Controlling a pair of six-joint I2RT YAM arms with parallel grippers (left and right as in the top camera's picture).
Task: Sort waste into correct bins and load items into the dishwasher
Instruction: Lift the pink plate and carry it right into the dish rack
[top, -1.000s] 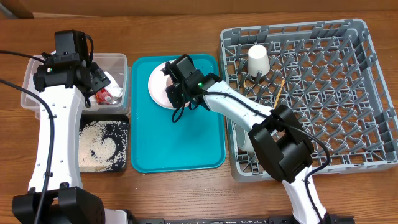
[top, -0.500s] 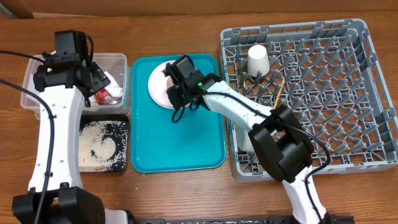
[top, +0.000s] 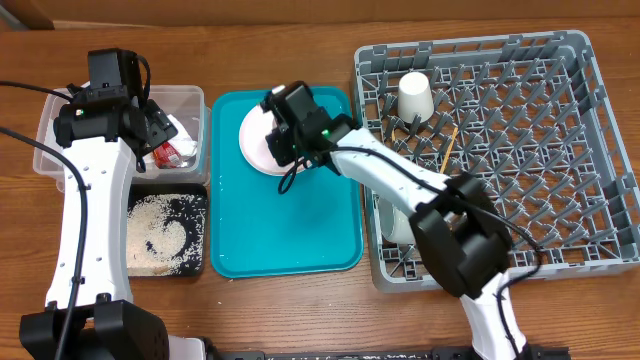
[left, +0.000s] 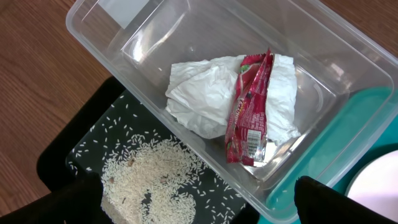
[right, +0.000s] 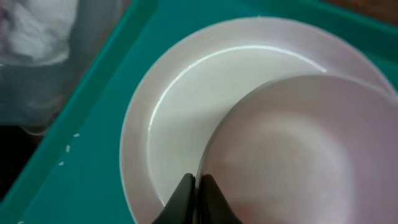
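Already wrapper (left: 249, 106), napkin (left: 199, 99) and rice (left: 155, 177) are binned, cups (top: 415, 95) and chopsticks (top: 448, 145) racked; right claw (right: 194, 186) pinches the bowl (right: 292, 149) rim (plate (right: 186, 93) underneath waits), left claw (left: 204, 202) spread.

Right wrist: bowl (right: 292, 155) runs off frame right of and below right gripper (right: 196, 190) fingertips; napkin (right: 34, 28), up-left of them, blurred. Left wrist: 2 left gripper (left: 198, 208) fingers cut by bottom edge.

Counted: 1 plate (top: 252, 140), 1 bowl (right: 298, 149), 2 cups (top: 415, 95), 1 wrapper (left: 249, 106), 1 napkin (left: 196, 99), 1 tub (top: 185, 100), 1 blk tray (top: 192, 215), 1 teal tray (top: 300, 230), 1 rack (top: 560, 150).
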